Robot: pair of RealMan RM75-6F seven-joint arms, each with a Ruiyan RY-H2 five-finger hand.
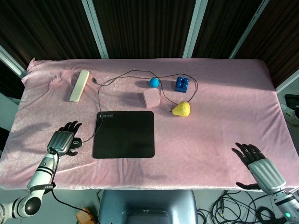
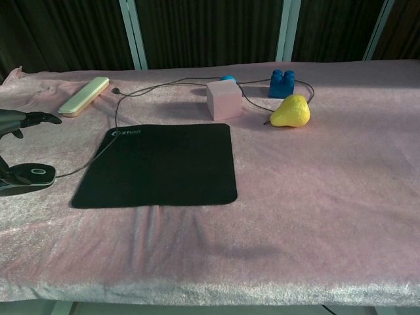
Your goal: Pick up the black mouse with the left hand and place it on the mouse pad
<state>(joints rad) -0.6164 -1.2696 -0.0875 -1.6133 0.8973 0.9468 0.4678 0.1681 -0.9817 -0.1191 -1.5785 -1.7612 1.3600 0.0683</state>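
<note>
We see left hand (image 1: 62, 141) spread above black corded mouse (image 2: 26, 178), just left of black rectangular mouse pad (image 1: 124, 134); right hand (image 1: 259, 165) spread, holding nothing.

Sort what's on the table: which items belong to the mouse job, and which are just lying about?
Job:
black mouse
mouse pad
left hand, over the mouse

Lying about:
yellow pear
pink cube
blue ball
blue brick
cream bar

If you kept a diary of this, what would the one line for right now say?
stage: reaching | left hand: over black mouse, not lifted | mouse pad: bare | right hand: open, idle
</note>
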